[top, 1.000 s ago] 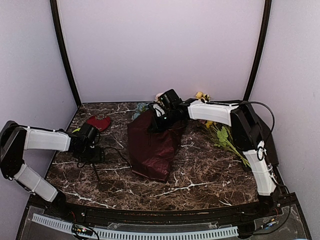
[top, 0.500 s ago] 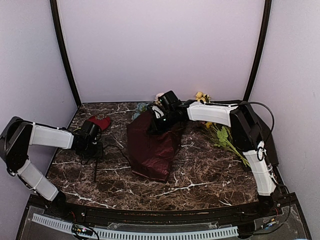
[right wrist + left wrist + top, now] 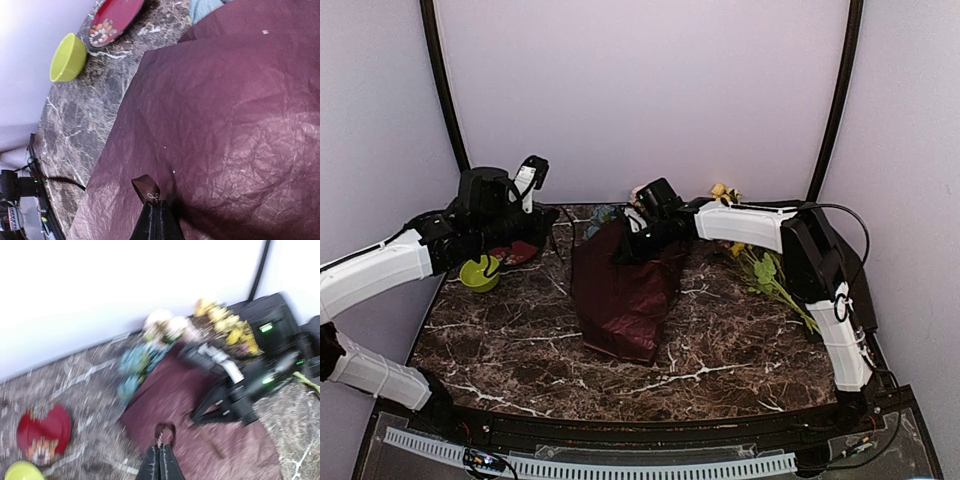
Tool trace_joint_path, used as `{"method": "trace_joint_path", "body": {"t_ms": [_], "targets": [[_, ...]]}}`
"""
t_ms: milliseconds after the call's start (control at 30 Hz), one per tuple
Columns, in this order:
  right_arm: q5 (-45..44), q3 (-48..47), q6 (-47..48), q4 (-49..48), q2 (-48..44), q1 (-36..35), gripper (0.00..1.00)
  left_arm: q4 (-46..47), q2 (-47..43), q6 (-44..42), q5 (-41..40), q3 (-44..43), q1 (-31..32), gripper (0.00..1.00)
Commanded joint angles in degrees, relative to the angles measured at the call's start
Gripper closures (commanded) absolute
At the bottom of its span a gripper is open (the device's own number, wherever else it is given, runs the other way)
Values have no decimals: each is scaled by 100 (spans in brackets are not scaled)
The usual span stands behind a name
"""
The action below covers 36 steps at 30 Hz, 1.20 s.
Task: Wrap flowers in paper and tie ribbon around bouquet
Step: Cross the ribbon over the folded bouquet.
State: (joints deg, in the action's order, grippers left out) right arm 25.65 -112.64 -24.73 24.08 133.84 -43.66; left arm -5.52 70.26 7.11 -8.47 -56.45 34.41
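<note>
The bouquet (image 3: pixel 625 290) lies on the marble tabletop (image 3: pixel 720 340) near its middle, narrow end toward the arms. Crinkled burgundy paper (image 3: pixel 225 115) sheathes it, and the blue and pale flowers (image 3: pixel 137 365) poke out at the far end.

The right gripper (image 3: pixel 158 207) is clenched against the paper near that flower end, with a short brown end of the ribbon (image 3: pixel 145 187) sticking out between its tips. The left gripper (image 3: pixel 160 452) hangs raised over the tabletop's far left corner, jaws pinched together on a small dark loop of ribbon.

Below the left arm sit a red round dish (image 3: pixel 44 432) and a green bowl (image 3: pixel 480 272). Yellow-blossomed stems (image 3: pixel 760 265) lie to the right of the bouquet.
</note>
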Motion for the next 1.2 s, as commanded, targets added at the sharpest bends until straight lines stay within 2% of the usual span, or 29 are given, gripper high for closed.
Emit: {"method": "trace_joint_path", "body": {"t_ms": [0,167,300,533,733,867,967,1167], "targets": [[439,-157,-584,-586,-335,-12,100,343,514,-1108,959,-629,350,100],[476,53,-1200,-1016,-687,119,100,612,1173,-1503,2861,-1126,401,100],[223,174,-1386,-1177,-850,299,100,722,1666,-1883,3914,-1269,495,100],[322,266,-1318,-1109,-849,288,100,943,2570,-1961,3660,-1538,496,100],[139,520,-1154,-1017,-1157,300,69,1342,2933,-1700,3376,-1544,496,100],[112,553,-990,-904,-1367,327,55,1410,3113,-1639,3236,-1537,488,100],[131,661,-963,-875,-1481,382,50,1478,3160,-1585,3219,-1507,490,100],[367,1073,-871,-1041,-1807,556,48,1540,3161,-1599,2964,-1492,479,100]]}}
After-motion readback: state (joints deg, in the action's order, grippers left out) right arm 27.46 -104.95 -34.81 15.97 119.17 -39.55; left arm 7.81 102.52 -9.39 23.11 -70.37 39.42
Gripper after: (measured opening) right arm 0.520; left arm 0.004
